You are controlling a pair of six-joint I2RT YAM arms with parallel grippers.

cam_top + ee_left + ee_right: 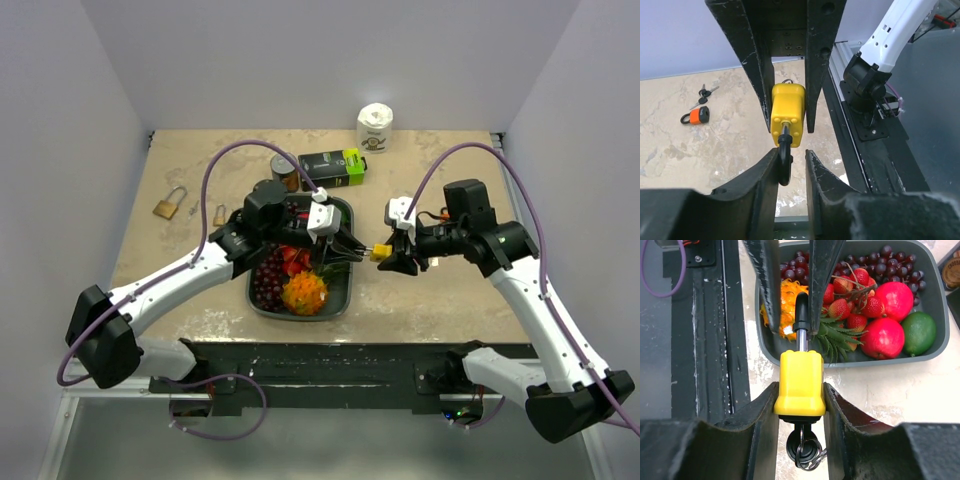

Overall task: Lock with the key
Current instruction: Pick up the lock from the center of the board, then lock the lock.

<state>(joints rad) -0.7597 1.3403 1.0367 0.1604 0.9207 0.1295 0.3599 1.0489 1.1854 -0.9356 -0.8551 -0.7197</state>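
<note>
Because locking needs the body braced while the bow is pushed home and the key turned, the right claw is clamped on the flat sides of the small yellow plastic-cased padlock. Both pads sit flush against it, holding it in the air between the two arms. Directly opposite, the left claw straddles the black curved shackle with its jaws a little apart: shackle against one pad, daylight beside the other. A loose guide and no grip, by my reading. The shackle looks drawn out of the body on a bare metal leg, so I judge it unlocked. Back toward the right claw's palm, a black-headed key on a wire ring hangs from the end of the body. It is apparently seated in the keyway, but the fingers crowd the slot, so unconfirmed. Beneath and beyond the left claw sits a grey plastic tray of grapes, strawberries, red fruit and a lime. Farther out, on the tabletop to one side of the right claw, lies a small orange padlock with loose black keys just beside it. Whether the shackle's free end meets its hole cannot be made out; the left claw's fingers hide it.
</note>
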